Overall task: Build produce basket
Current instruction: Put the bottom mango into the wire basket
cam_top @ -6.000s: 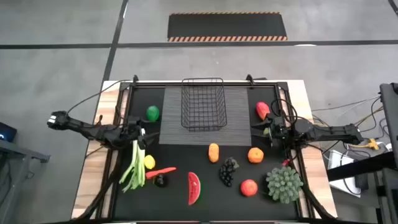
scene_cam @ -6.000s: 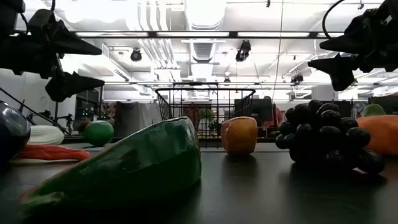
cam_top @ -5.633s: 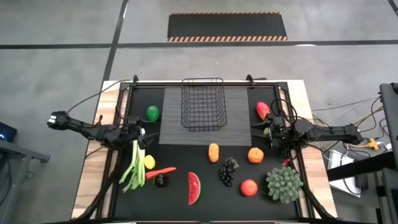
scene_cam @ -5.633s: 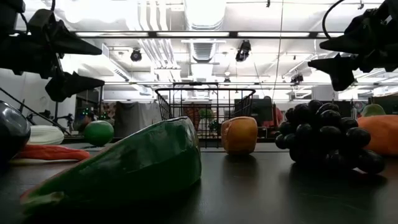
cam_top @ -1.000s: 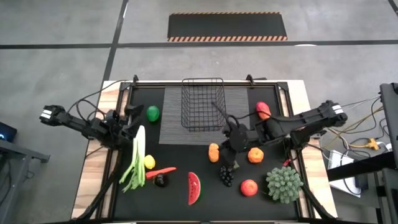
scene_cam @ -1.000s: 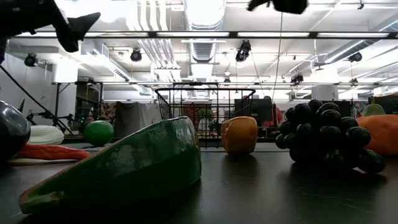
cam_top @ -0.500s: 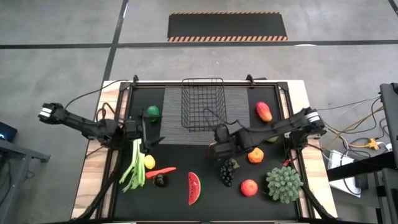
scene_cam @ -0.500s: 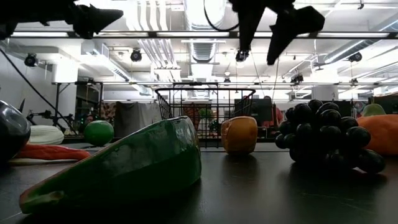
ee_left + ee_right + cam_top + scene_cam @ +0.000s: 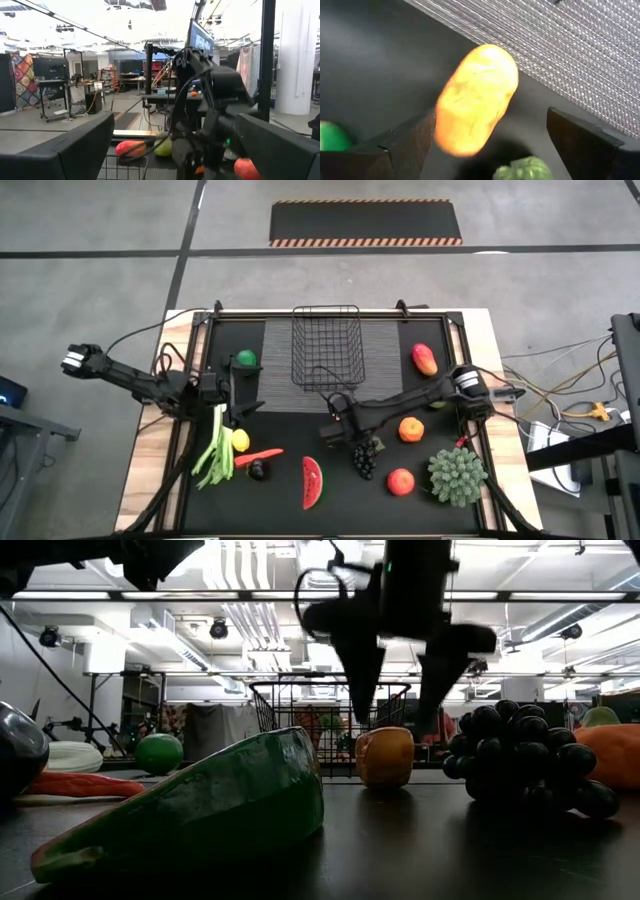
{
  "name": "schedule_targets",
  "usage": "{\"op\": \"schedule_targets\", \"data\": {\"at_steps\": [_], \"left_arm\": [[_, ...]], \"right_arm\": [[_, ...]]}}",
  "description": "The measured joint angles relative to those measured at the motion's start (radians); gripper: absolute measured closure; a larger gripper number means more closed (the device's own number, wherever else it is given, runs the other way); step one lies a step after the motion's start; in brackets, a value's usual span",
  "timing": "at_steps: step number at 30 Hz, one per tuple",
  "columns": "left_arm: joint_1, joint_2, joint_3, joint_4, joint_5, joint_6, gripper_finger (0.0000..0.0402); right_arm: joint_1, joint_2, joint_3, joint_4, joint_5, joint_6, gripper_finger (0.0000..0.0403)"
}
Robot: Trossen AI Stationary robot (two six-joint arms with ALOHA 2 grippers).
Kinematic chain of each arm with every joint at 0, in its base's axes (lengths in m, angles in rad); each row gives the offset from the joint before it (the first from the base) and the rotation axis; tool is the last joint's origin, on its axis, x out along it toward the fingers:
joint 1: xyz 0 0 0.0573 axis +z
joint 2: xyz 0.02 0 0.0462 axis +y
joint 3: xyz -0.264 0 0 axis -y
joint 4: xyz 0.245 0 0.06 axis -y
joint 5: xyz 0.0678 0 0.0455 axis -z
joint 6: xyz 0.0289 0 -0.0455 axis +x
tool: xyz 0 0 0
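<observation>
The black wire basket (image 9: pixel 327 350) stands on the grey ribbed mat at the table's far middle, with nothing visible inside. My right gripper (image 9: pixel 491 114) is open and hangs over an oblong orange-yellow fruit (image 9: pixel 476 100), which lies just near the mat. In the low view its fingers (image 9: pixel 362 690) reach down on either side of that fruit (image 9: pixel 385 756) without touching it. My left gripper (image 9: pixel 248 392) is open, above the table's left part, between the lime (image 9: pixel 245 359) and the leek (image 9: pixel 215 445). Grapes (image 9: pixel 365 455), watermelon slice (image 9: pixel 312 480), orange (image 9: pixel 410 429) and red apple (image 9: pixel 400 480) lie on the table.
A lemon (image 9: pixel 240 440), a red chili (image 9: pixel 262 453) and a dark fruit (image 9: pixel 258 470) lie by the leek. A red-yellow fruit (image 9: pixel 425 359) sits at the far right and a bushy green vegetable (image 9: pixel 457 475) at the near right corner. The grapes sit close beside my right gripper.
My right gripper has swung toward the table's left and near edge and come down, from near the red-yellow fruit to around the oblong orange fruit. My left gripper is still near the leek's top. No produce has moved.
</observation>
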Motion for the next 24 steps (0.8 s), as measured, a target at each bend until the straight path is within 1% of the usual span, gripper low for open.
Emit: {"op": "schedule_targets", "data": {"at_steps": [7,9,11,14,21,24], "left_arm": [[0.000,-0.003,0.000,0.001,-0.001,0.000,0.0002],[0.000,-0.004,0.000,0.000,-0.001,0.000,0.0002],[0.000,-0.001,0.000,0.001,-0.002,0.000,0.0002],[0.000,0.000,0.000,0.001,-0.002,0.000,0.0002],[0.000,0.007,0.000,0.005,-0.003,0.000,0.0002],[0.000,0.010,0.000,0.005,-0.003,0.000,0.0002]], "right_arm": [[-0.007,0.066,0.000,0.042,0.012,-0.010,0.0039],[-0.007,0.069,0.000,0.061,0.020,-0.012,0.0039],[-0.007,0.066,0.000,0.063,0.026,-0.009,0.0048],[-0.008,0.066,0.000,0.063,0.029,0.002,0.0080],[-0.013,0.064,0.000,0.078,0.026,-0.009,0.0196],[-0.013,0.041,0.000,0.082,0.010,-0.048,0.0226]]}}
